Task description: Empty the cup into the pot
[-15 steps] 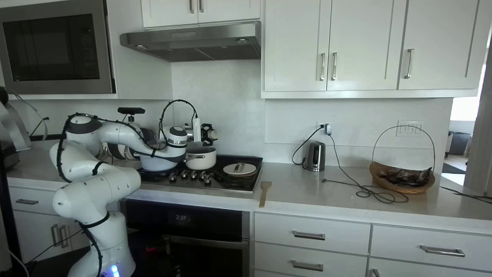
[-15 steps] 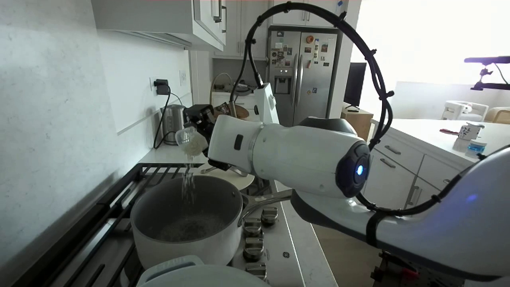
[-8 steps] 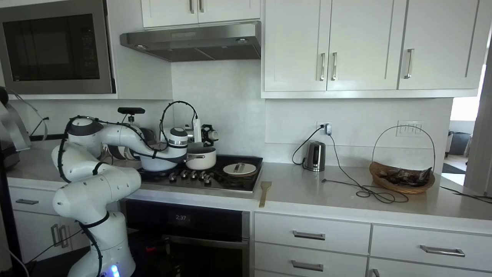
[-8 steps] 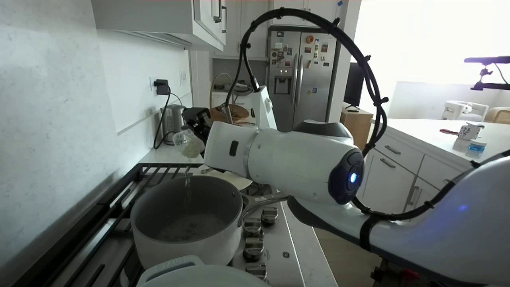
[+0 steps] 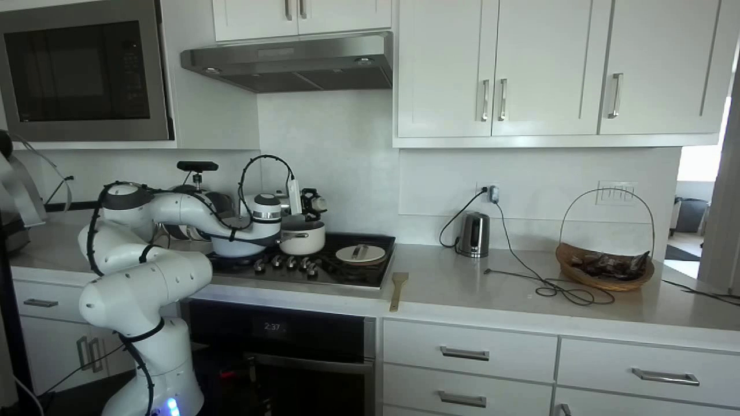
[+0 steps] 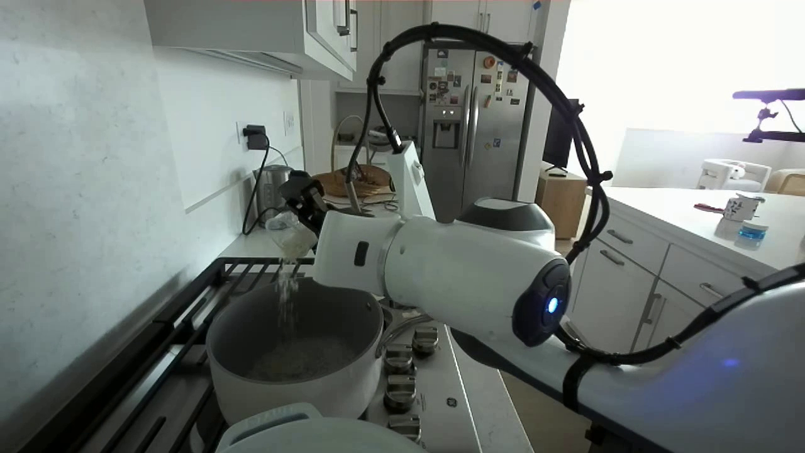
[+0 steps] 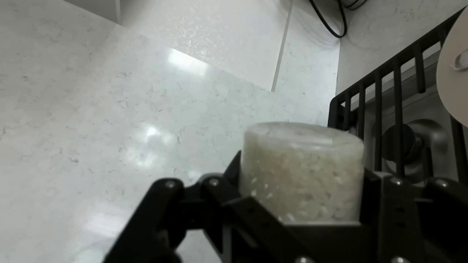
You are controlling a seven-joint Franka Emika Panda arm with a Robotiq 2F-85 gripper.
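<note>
My gripper (image 7: 302,173) is shut on a clear cup (image 7: 301,175), one finger on either side of it. In the wrist view pale, rice-like grains fill much of the cup. An exterior view shows the cup (image 6: 294,241) tipped mouth down over the white pot (image 6: 283,399), apart from its rim. A thin stream of grains (image 6: 287,302) falls from it into the dark inside of the pot, where a pale layer covers the bottom. The pot (image 5: 303,240) also shows in an exterior view on the stove, just below my gripper (image 5: 315,206).
A pale blue pot (image 6: 321,437) stands close in front of the white pot. The pot's metal handle (image 6: 402,324) reaches toward the knobs (image 6: 400,393) under my arm. A round white lid (image 5: 360,254) lies on the stove. A kettle (image 5: 474,234) and wooden spatula (image 5: 397,289) are on the counter.
The arm has sunk a little, and the cup has moved down and slightly left in an exterior view. The stream thinned half a second ago and is thicker now.
</note>
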